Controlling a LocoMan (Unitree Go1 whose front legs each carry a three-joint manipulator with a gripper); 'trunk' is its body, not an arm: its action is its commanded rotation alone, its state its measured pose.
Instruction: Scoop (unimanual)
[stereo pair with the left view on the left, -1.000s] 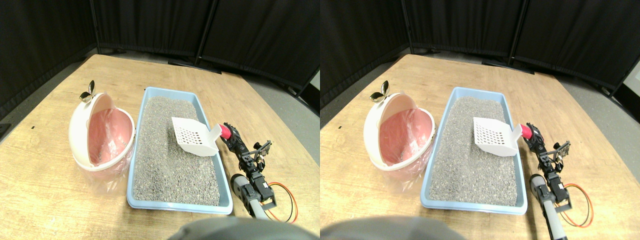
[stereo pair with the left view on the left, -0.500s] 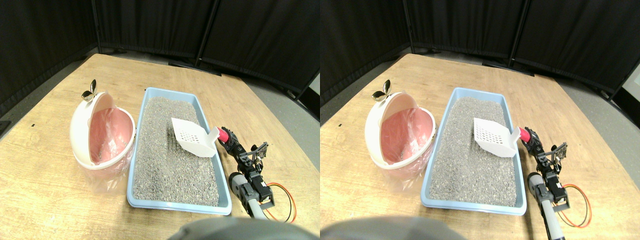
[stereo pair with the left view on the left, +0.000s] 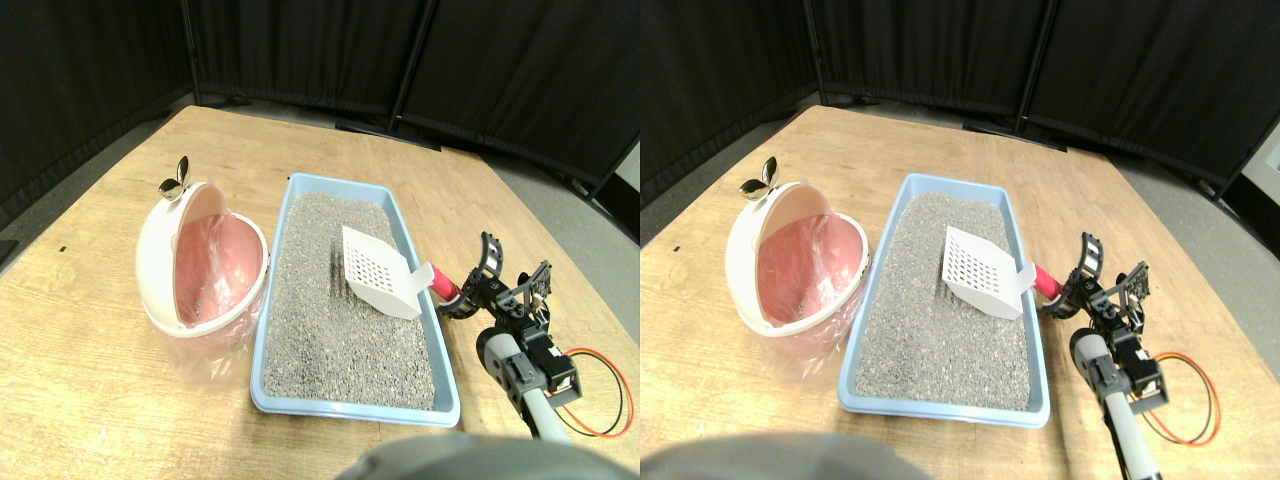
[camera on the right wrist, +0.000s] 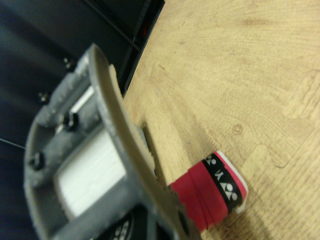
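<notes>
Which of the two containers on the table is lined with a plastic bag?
The round white bin left of the blue litter tray. It holds a pink plastic bag; the tray holds only grey litter.

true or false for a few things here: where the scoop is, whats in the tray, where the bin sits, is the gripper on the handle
1. The white scoop sits over the grey litter in the blue tray. True.
2. The pink bin stands on the far side of the tray, against the black curtain. False: it stands beside the tray's left edge, on the wooden table.
3. The scoop's handle is wrapped in red. True.
4. The scoop is heaped with litter. False: its slotted blade shows bare and white.
5. The right gripper is at the handle's end, by the tray's right edge. True, though whether its jaws clamp the handle cannot be seen.
</notes>
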